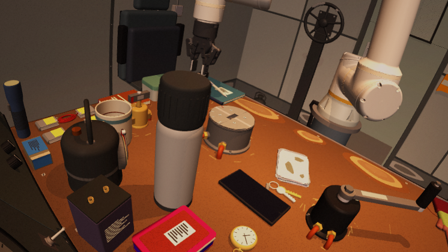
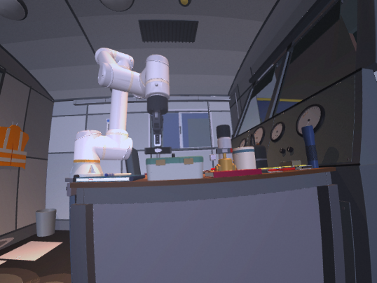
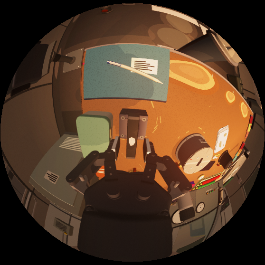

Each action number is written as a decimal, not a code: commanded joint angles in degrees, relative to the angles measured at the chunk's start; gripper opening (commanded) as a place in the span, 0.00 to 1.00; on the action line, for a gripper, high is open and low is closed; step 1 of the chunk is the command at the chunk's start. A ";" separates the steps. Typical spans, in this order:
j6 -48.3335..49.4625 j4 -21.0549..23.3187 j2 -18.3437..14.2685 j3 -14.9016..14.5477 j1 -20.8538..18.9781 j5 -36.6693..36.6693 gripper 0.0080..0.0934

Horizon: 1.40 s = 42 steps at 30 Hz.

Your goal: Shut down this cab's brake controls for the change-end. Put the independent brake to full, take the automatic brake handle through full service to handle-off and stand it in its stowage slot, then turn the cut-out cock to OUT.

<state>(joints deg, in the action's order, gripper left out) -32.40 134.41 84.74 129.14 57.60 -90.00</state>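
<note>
The dark handle bar [image 3: 133, 133] [image 2: 158, 150], with a white mark on top, stands at the back of the desk beside the green box [image 3: 93, 133]. My gripper [image 3: 131, 148] [image 2: 157, 142] [image 1: 199, 67] hangs right over it, open, and holds nothing. The grey drum with a slotted top [image 1: 231, 129] [image 3: 195, 155] sits mid-desk. The brass cock with its grey T-handle [image 1: 139, 109] [image 2: 225, 159] is on the left. The black brake stand with a long lever [image 1: 376, 198] is at the front right. The black dome with a thin stick [image 1: 89, 147] is at the left.
Behind the desk stand a seat [image 1: 147, 40] and a handwheel post [image 1: 323, 23]. A tall flask [image 1: 180, 137] blocks the side camera's sight of the handle. A teal book with a pen [image 3: 126, 74], a phone [image 1: 254, 196], keys [image 1: 283, 190], a cup [image 1: 113, 114] and a torch [image 1: 15, 108] lie around.
</note>
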 commanded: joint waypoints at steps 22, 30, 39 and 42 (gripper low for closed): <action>0.00 -2.73 1.77 -1.03 0.00 0.00 0.47; 0.00 -3.15 2.03 -1.20 0.00 0.00 0.47; 0.00 -9.12 5.52 -3.77 0.00 0.00 0.47; 0.00 -11.12 6.56 -4.70 0.00 0.00 0.47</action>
<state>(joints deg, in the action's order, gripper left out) -32.40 123.15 91.37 124.38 57.59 -90.00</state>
